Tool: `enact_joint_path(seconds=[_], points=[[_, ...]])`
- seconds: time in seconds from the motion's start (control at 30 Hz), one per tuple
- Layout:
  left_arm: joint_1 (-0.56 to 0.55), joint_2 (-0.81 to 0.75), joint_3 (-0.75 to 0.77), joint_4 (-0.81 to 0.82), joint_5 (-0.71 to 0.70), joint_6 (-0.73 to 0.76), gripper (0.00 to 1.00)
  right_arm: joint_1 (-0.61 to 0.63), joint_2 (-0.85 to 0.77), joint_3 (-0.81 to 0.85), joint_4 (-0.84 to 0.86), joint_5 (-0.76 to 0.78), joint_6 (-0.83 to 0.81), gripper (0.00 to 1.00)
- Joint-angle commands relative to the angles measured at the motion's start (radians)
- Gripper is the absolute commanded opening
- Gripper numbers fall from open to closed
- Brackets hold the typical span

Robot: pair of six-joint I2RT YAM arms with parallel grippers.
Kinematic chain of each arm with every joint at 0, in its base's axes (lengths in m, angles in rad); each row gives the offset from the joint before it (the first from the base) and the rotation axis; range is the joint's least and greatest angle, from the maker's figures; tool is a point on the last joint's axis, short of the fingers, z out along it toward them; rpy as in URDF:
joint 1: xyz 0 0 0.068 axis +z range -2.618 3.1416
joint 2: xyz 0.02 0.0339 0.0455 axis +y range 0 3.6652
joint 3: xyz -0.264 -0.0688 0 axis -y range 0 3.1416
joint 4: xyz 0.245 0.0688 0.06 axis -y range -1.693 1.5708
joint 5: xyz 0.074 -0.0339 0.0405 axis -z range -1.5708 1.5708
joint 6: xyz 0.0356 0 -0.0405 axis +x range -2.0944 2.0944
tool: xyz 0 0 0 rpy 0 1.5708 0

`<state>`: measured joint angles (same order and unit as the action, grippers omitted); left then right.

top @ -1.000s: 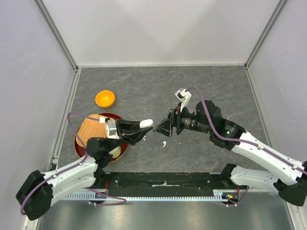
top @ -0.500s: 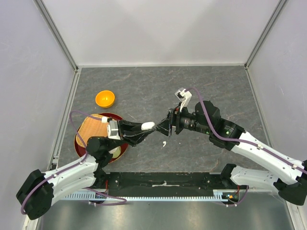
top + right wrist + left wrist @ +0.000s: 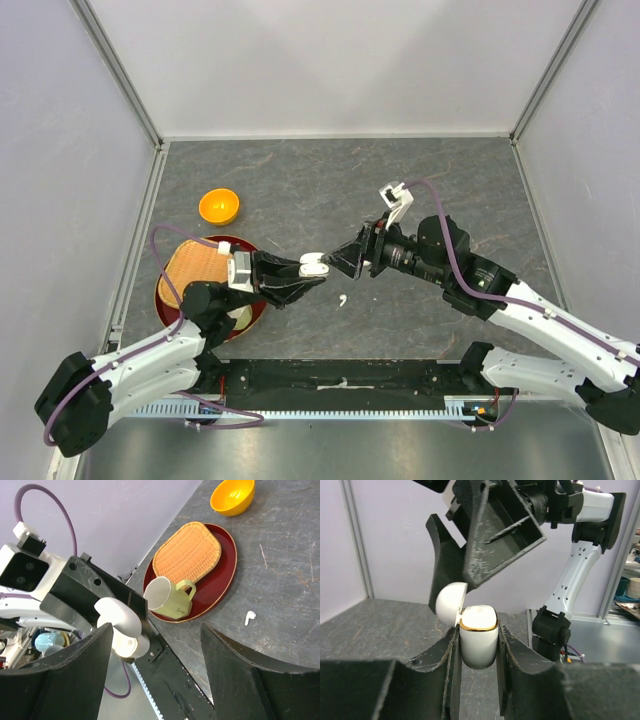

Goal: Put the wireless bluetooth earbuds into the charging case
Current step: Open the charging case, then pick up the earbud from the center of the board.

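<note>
My left gripper is shut on a white charging case with a gold rim and holds it above the table. The case stands upright between the jaws in the left wrist view, its lid flipped open to the left. My right gripper is open, its fingertips right at the case and lid. In the right wrist view the case and lid sit by the left finger. One tiny white earbud lies on the table below the grippers, also in the right wrist view. Other earbuds are out of view.
An orange bowl sits at the left. A red plate near the left arm holds a woven mat and a pale green cup. Grey walls enclose the table.
The case lid was closed and is now flipped open. My right gripper has barely moved. My left gripper has carried the case slightly right.
</note>
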<state>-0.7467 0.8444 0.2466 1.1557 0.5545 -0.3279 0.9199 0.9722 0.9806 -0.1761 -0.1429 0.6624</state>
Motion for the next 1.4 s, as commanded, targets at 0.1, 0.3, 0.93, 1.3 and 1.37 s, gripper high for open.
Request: enact_joint_path(seconds=[0.1, 0.3, 0.93, 1.3, 1.37], points=[[-0.005, -0.007, 0.039, 0.024, 0.051, -0.028, 0.02, -0.003, -0.009, -0.013, 0.069, 0.059, 0.032, 0.78], [-0.005, -0.031, 0.037, -0.017, 0.021, -0.01, 0.02, -0.003, -0.027, -0.005, 0.082, 0.069, 0.037, 0.8], [-0.005, -0.171, 0.0, -0.186, -0.085, 0.039, 0.02, -0.064, -0.096, -0.045, -0.183, 0.424, 0.158, 0.77], [-0.005, -0.3, -0.03, -0.294, -0.131, 0.07, 0.02, -0.078, 0.143, -0.037, -0.341, 0.387, 0.174, 0.82], [-0.005, -0.329, -0.033, -0.316, -0.14, 0.081, 0.02, -0.078, 0.186, -0.028, -0.365, 0.382, 0.184, 0.82]])
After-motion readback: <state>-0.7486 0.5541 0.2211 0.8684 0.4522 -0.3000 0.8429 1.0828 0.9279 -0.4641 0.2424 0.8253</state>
